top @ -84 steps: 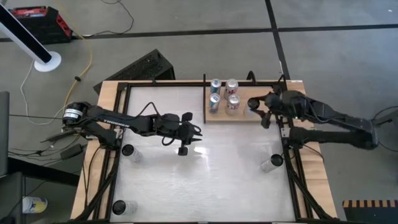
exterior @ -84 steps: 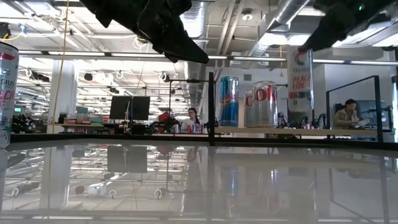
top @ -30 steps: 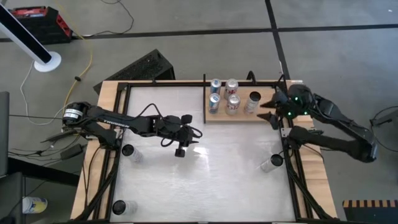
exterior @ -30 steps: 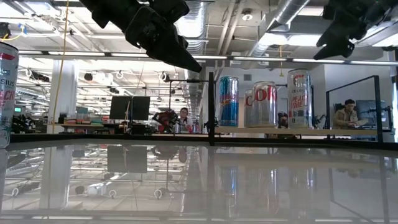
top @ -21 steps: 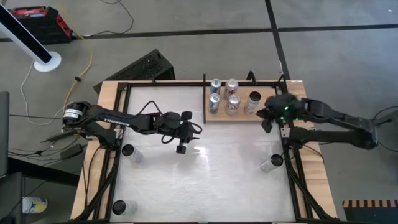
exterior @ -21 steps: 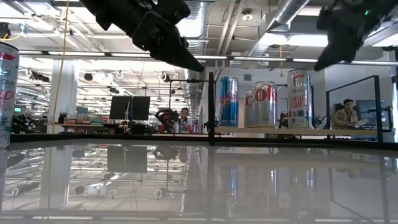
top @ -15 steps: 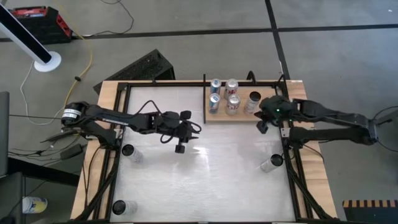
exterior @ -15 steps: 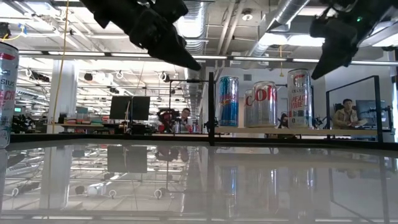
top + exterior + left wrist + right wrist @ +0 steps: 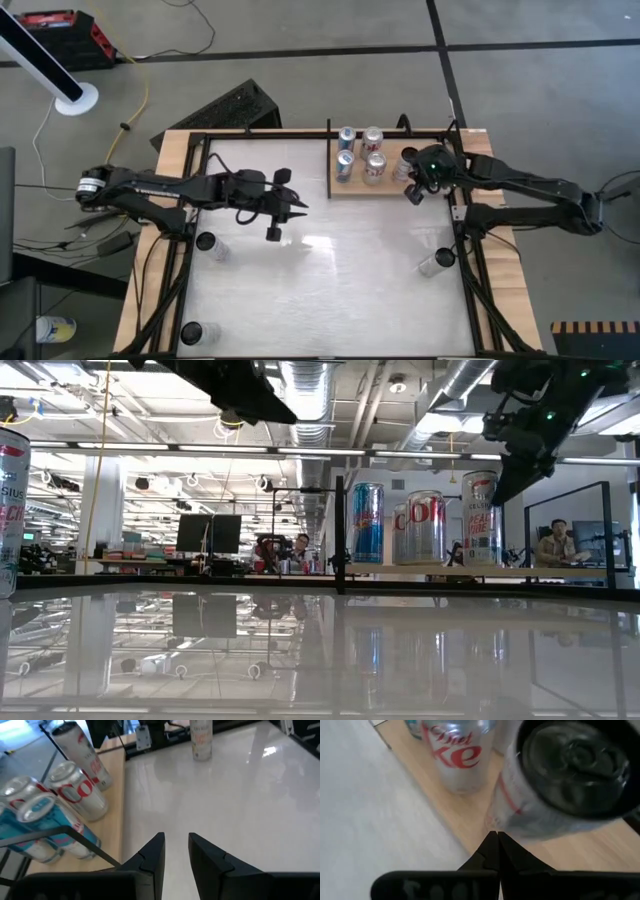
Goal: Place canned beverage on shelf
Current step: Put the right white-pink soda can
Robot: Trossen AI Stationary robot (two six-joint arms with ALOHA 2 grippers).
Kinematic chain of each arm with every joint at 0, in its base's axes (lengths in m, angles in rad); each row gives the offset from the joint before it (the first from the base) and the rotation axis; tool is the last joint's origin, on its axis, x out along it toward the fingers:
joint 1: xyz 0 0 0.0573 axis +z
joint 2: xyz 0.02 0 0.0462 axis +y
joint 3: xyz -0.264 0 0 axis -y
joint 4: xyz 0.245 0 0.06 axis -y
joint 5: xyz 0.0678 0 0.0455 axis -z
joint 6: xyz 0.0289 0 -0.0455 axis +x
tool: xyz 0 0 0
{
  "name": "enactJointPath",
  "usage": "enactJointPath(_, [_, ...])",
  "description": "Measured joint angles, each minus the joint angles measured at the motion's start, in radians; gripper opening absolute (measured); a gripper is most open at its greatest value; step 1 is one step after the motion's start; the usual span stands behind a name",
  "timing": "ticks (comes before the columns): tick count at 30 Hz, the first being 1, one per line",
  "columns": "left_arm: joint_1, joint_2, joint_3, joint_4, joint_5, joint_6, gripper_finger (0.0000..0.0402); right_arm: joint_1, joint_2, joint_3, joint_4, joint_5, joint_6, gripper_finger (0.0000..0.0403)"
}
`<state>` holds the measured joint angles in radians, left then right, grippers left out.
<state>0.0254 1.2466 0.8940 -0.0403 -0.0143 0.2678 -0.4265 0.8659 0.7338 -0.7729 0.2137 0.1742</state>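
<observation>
Risk sits with the right gripper (image 9: 412, 192), its dark fingers pressed together on nothing just beside the white-and-red canned beverage (image 9: 481, 518) standing upright on the tan wood shelf (image 9: 386, 188): a sideways swing could topple it.

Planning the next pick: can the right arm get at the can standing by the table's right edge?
Probably yes: that can stands alone on bare table just below the right gripper, which is shut and empty.

The high view looks straight down on the whole table (image 9: 330, 290), and the low view looks level across it from table height. Each wrist camera sits close behind its own fingers; all four views share the shelf (image 9: 390, 185) with its cans (image 9: 425, 525).
</observation>
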Motion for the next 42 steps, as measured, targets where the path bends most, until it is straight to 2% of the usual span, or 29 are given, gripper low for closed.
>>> enactJointPath(7, [0.000,-0.027,0.000,-0.011,-0.001,-0.024,0.0072,-0.053,0.063,0.000,0.024,-0.003,-0.061,0.0015])
enactJointPath(19, [0.000,-0.026,0.000,-0.024,-0.002,-0.036,0.0072,-0.164,0.163,0.000,0.165,-0.001,-0.155,0.0015])
enactJointPath(32, [0.000,-0.026,0.000,-0.027,-0.002,-0.029,0.0072,-0.277,0.176,0.000,0.242,0.000,-0.210,0.0015])
enactJointPath(34, [0.000,-0.026,0.000,-0.034,-0.002,-0.029,0.0072,-0.278,0.176,0.000,0.221,-0.019,-0.209,0.0015])
enactJointPath(38, [0.000,-0.025,0.000,-0.043,-0.002,-0.028,0.0072,-0.260,0.176,0.000,0.200,-0.132,-0.213,0.0016])
enactJointPath(42, [0.000,-0.025,0.000,-0.037,-0.013,-0.021,0.0072,-0.250,0.176,0.000,0.268,-0.128,-0.213,0.0016])
